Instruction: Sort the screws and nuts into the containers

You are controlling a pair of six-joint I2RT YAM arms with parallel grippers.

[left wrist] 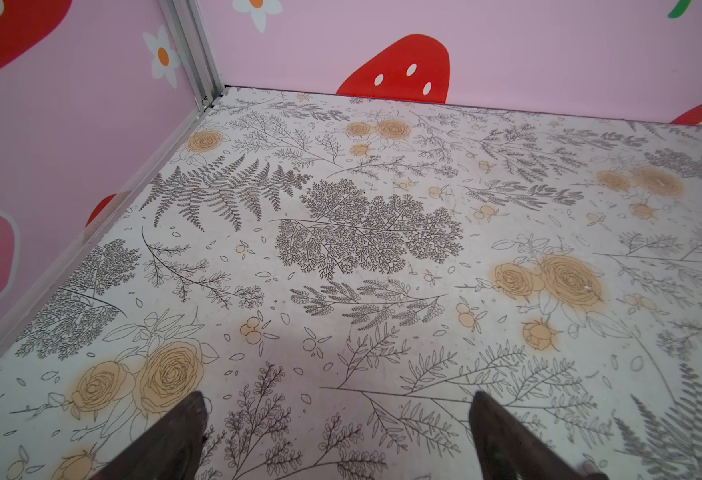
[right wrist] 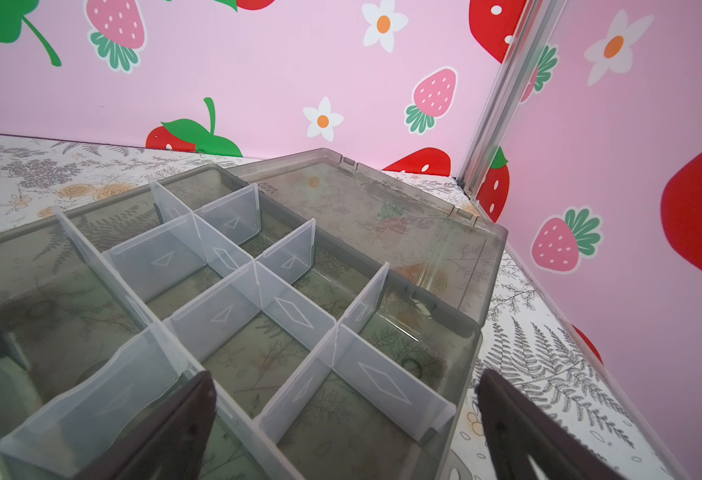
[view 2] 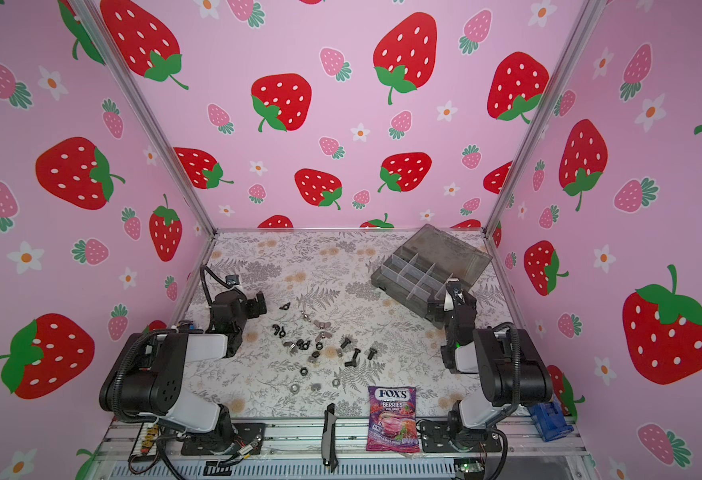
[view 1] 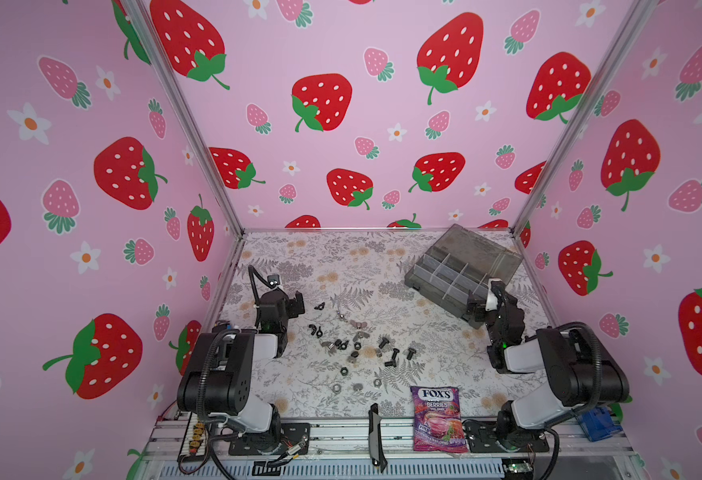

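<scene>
Nothing is sorted yet as far as I can tell. The nuts [view 1: 343,345] are loose in a scatter in the middle of the counter [view 1: 341,257], black and silver mixed, wing nuts included. The screws [view 1: 395,354] sit in a small clump at the edge of that scatter, on the right arm's side. The containers [right wrist: 258,365] look empty. They're the compartments of the grey organiser box [view 1: 432,296] at the back right, with its lid [view 1: 482,249] flopped open.

The left fingers [left wrist: 170,440] are spread wide with nothing in them, low over bare counter. The right fingers [right wrist: 519,432] are spread and empty too, hovering over the near corner of the box, one over a compartment and one outside the wall.

What matters for the next move is that the pile lies between the two arms. The nuts are nearer the left arm, and one black wing nut [view 1: 319,306] is just beside its fingers. The left wrist view shows only the back corner and no hardware, though, so I'd guess that arm has to swing toward the middle first. The screws are roughly midway, so either arm could take them. They lie on their sides pointing different ways, and they're too small to call each one's axis.
</scene>
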